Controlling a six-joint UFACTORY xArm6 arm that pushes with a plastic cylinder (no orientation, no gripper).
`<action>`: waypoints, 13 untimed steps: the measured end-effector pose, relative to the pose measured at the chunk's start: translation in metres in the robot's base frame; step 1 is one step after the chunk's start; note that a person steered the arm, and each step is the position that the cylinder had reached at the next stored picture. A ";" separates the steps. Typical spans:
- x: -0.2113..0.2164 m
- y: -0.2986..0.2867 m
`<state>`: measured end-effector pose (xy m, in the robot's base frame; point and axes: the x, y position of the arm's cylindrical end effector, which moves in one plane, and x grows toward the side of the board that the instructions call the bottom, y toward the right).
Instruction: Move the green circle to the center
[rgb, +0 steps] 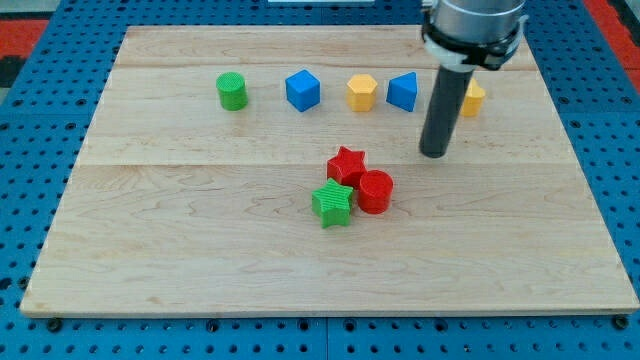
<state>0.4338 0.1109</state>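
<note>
No writing anywhere. Green ribbed circle block (232, 91) near pale wooden tabletop (200, 250) top-left corner; my tip (434, 153), pincerless, well right, beside yellow block (472, 97).

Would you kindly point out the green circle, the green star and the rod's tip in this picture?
green circle (232, 90), camera view, middle of its side and top.
green star (333, 203), camera view, centre of its top face.
my tip (434, 153), camera view, the rod's very lower end.

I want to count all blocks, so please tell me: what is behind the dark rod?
Behind the rod, a yellow block shows only at the rod's right edge; the rest is covered, so its shape cannot be told. My tip rests on the board, right of the red star.
</note>
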 end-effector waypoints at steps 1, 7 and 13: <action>0.002 -0.056; -0.129 -0.226; 0.006 -0.232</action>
<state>0.4394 -0.1214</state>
